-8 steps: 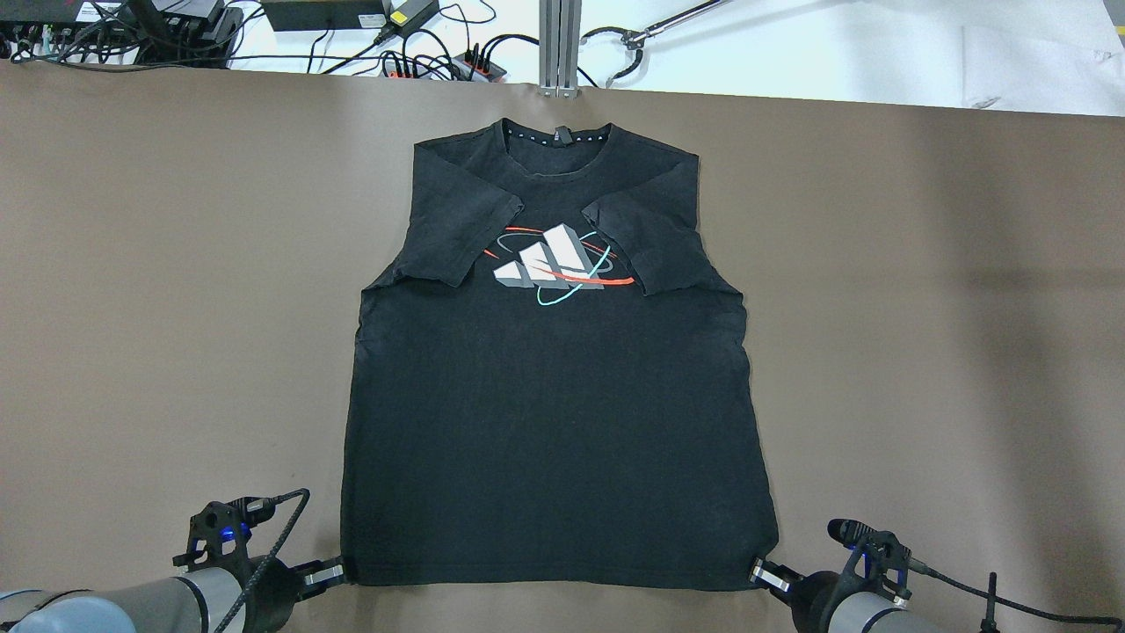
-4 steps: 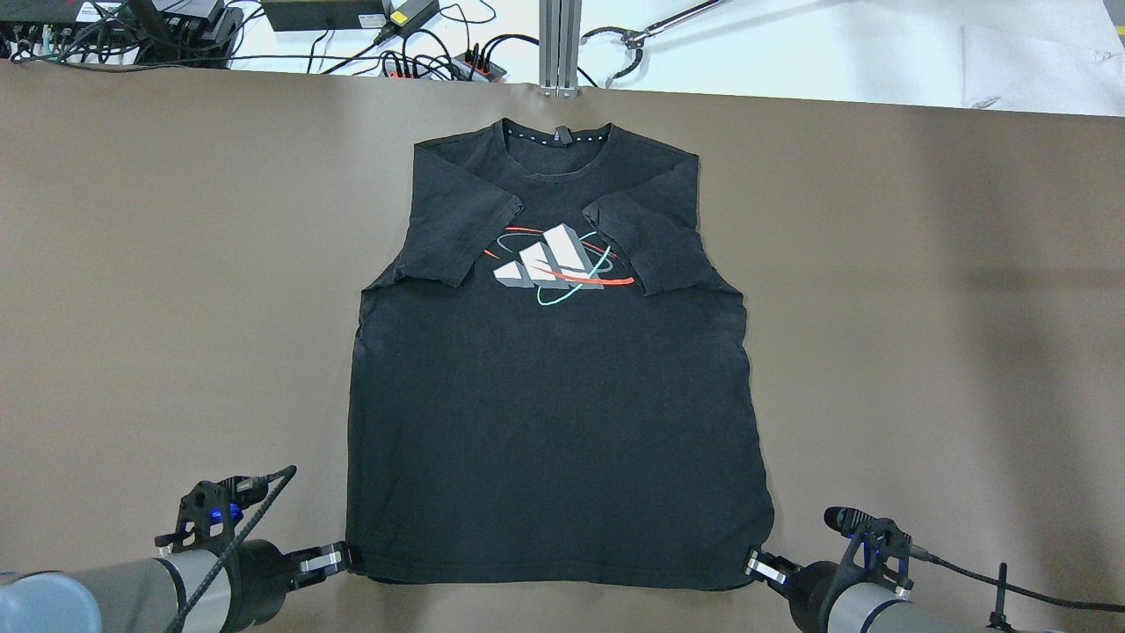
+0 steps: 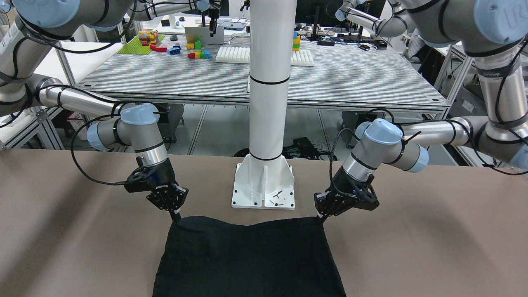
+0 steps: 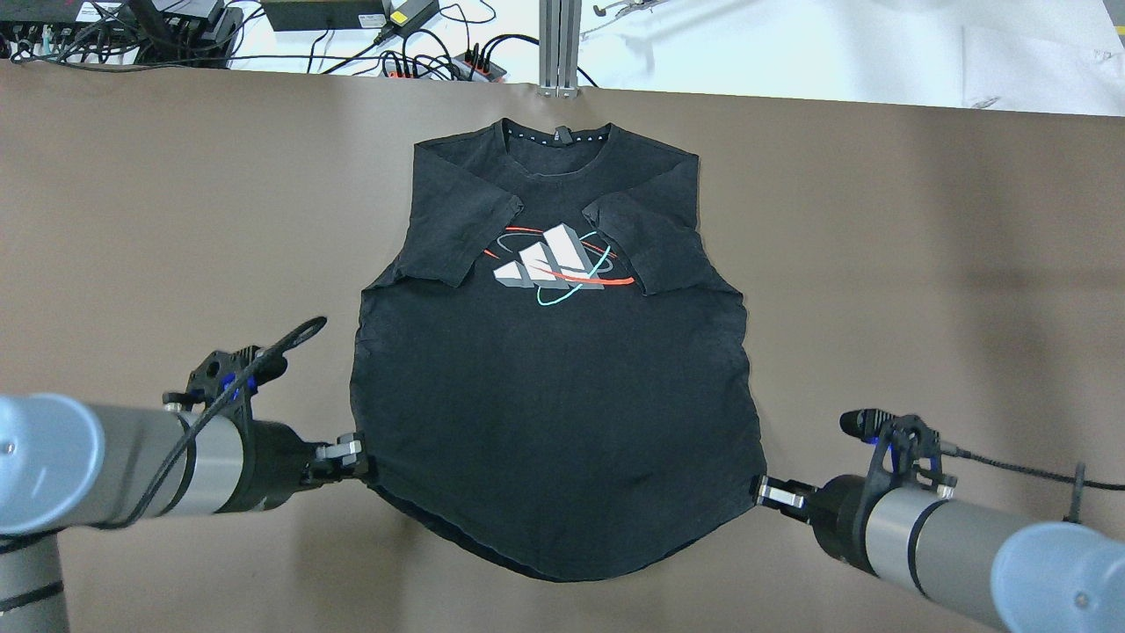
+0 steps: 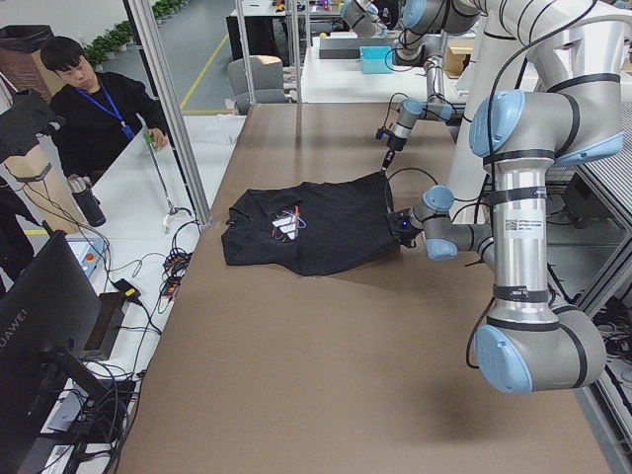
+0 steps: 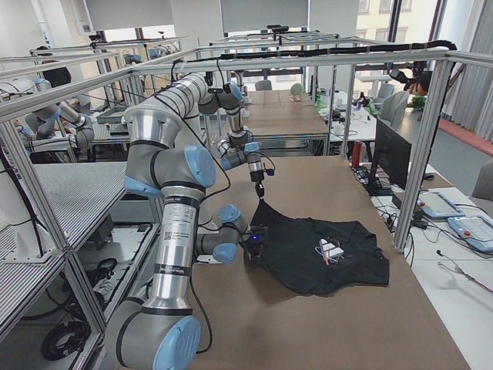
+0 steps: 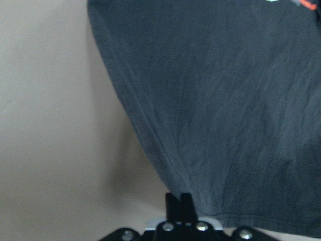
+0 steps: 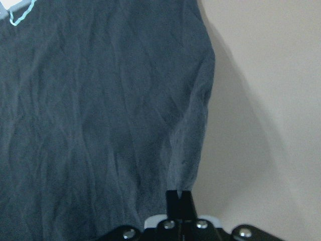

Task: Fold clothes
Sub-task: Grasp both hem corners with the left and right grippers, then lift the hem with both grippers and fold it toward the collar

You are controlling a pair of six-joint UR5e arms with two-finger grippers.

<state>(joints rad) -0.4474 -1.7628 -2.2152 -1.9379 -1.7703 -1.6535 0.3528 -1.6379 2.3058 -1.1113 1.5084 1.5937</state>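
The left claw [image 4: 359, 459] is clamped on the left hem corner of the black T-shirt [image 4: 554, 387]. The shirt lies mid-bench [image 4: 923, 264], collar toward the far edge and sleeves tucked in, with its hem raised and sagging in the middle. The right claw [image 4: 761, 491] is pinched shut on the right hem corner. Likely risks are a thin corner pinch slipping under the cloth's weight, or uneven travel skewing the fold and dragging the sagging middle into wrinkles.

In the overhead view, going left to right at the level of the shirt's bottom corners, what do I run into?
In order: left arm → left gripper, shut on one hem corner → black T-shirt → right gripper, shut on the other corner → right arm.
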